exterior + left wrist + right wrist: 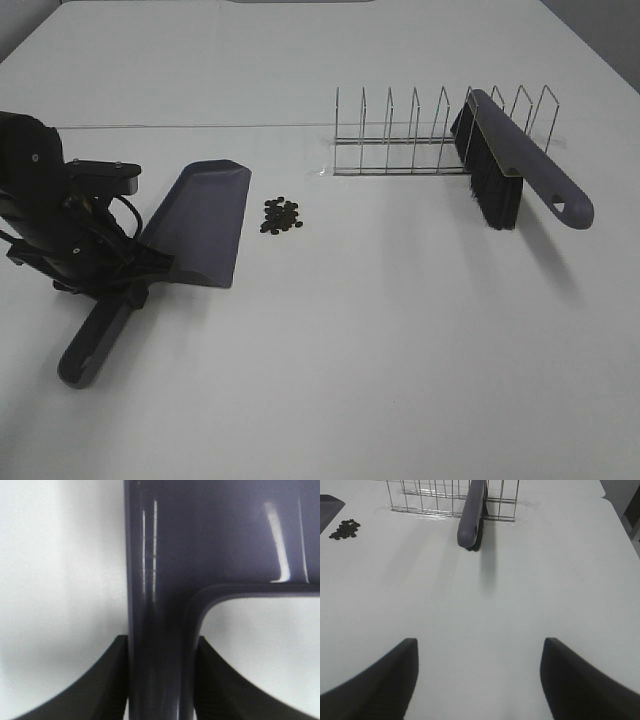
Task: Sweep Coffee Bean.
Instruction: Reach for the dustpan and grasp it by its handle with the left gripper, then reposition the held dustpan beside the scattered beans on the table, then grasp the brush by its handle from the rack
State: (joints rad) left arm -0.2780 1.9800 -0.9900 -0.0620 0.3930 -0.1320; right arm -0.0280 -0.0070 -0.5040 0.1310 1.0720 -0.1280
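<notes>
At the far left, the left pincer (161,680) was clamped on the handle of the grey-purple dustpan (203,220), one dark finger pressed to each side. The dustpan lay flat on the white table (380,360). The coffee bean (281,214) cluster sat on the table just beside its wide edge, not touching it. Farther right, a brush (520,170) rested in a wire rack (400,140), bristles down. The right pincer (479,675) hung wide apart above the table, holding nothing.

High overview — left wrist tight on dustpan (165,580), right wrist facing rack (435,502)
</notes>
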